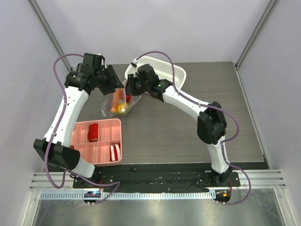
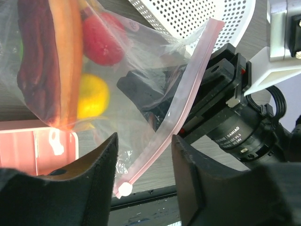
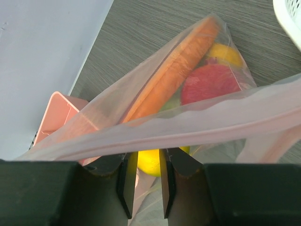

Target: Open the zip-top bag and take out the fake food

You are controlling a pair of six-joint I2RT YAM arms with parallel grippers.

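The clear zip-top bag [image 1: 118,104] sits between both grippers, its pink zip strip [image 2: 188,89] ending in a white slider [image 2: 123,189]. The fake food is inside: an orange-brown wedge [image 3: 174,70], a red fruit [image 3: 209,84] and a yellow fruit [image 2: 91,96]. My left gripper [image 2: 144,141] is open, and the strip and slider pass between its fingers close to the left one. My right gripper [image 3: 146,157] reaches under the strip. Its fingers are a narrow gap apart, with bag film in the gap and the yellow fruit showing through it.
A white mesh basket [image 1: 176,73] stands behind the right gripper at the back of the table. A pink compartment tray [image 1: 106,127] with red and red-white pieces lies at the front left, just below the bag.
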